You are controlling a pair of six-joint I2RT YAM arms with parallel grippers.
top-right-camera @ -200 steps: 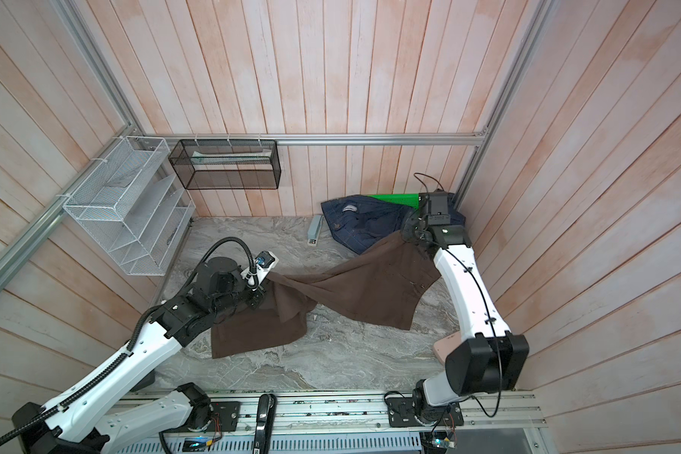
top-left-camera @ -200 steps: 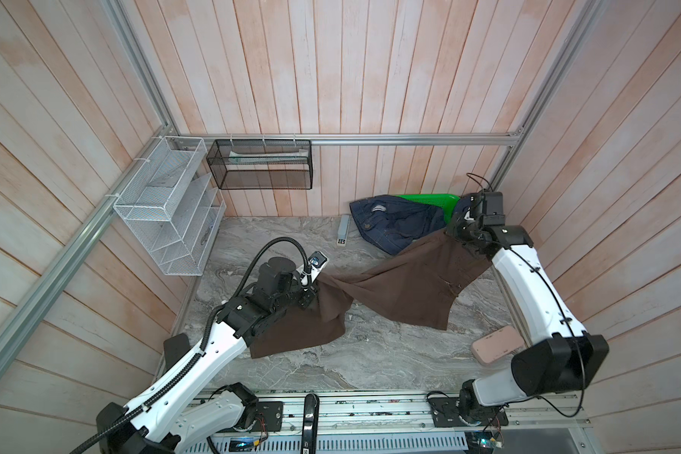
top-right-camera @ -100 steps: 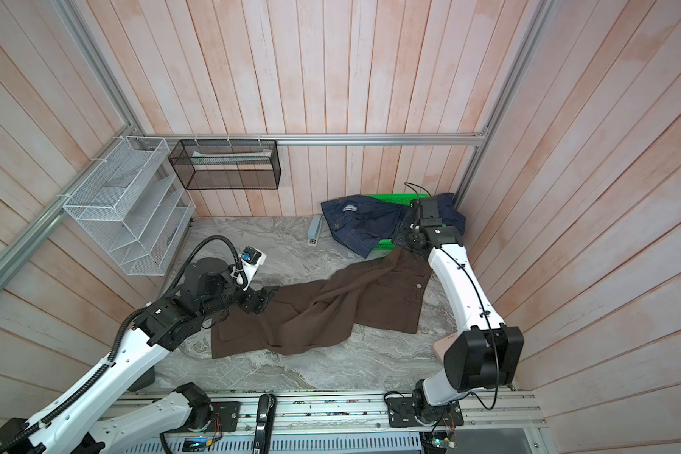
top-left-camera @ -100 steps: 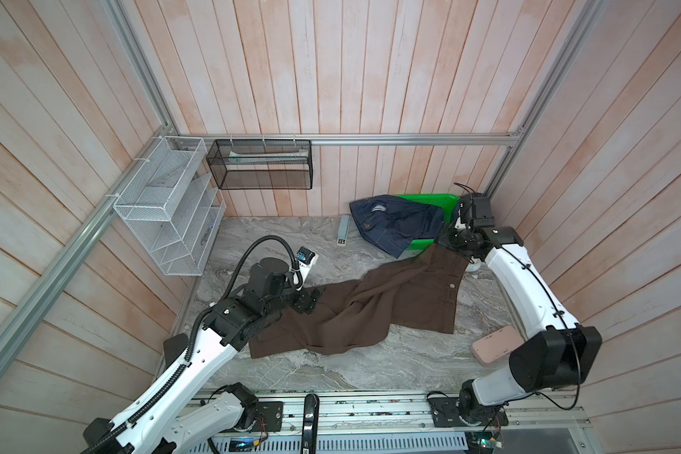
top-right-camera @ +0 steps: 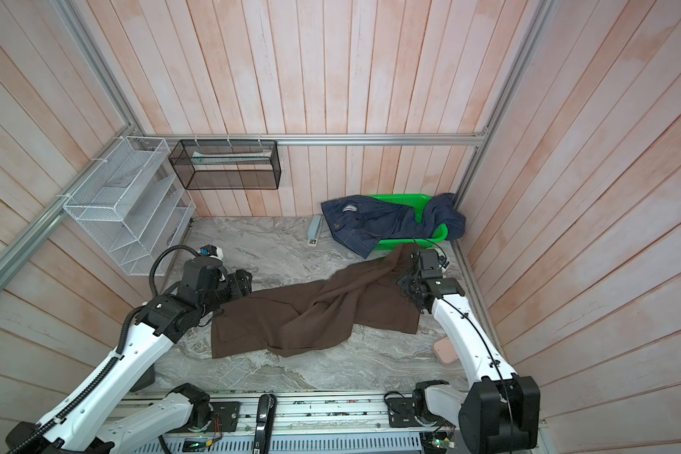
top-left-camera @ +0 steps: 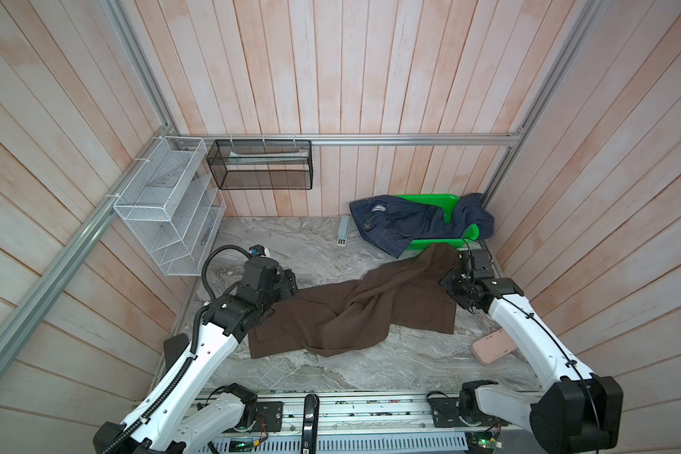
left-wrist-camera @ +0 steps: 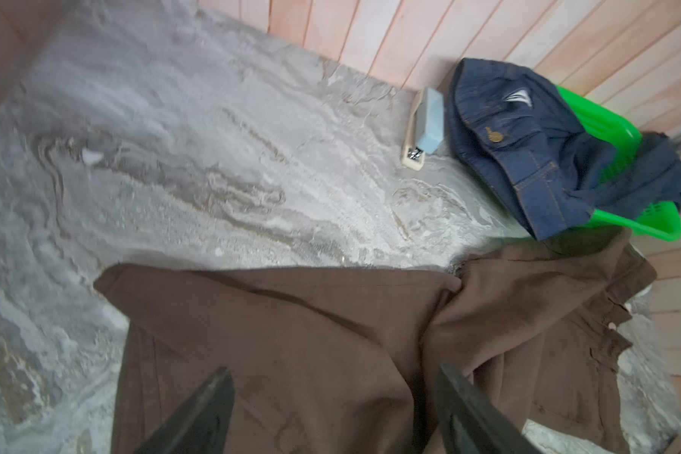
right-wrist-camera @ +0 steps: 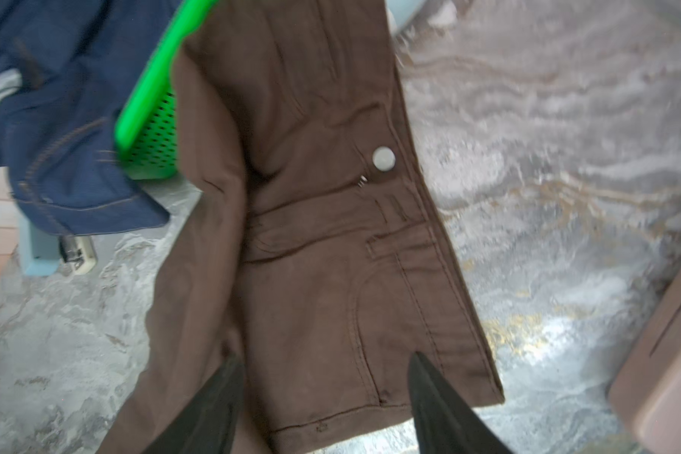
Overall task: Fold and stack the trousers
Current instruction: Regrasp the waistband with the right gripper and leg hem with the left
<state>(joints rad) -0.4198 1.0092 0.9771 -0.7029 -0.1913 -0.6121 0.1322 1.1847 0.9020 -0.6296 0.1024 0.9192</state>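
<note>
Since left pincer [left-wrist-camera: 333, 371], right pincer [right-wrist-camera: 326, 357] released, trousers [top-left-camera: 354, 314] lie slumped.

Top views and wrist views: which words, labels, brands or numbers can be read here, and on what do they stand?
None can be read.
Stapler: white tag with dark marks, too small to read.
Jeans: pale waist label, blurred.
Trousers: waist button, plain, no lettering visible.
</note>
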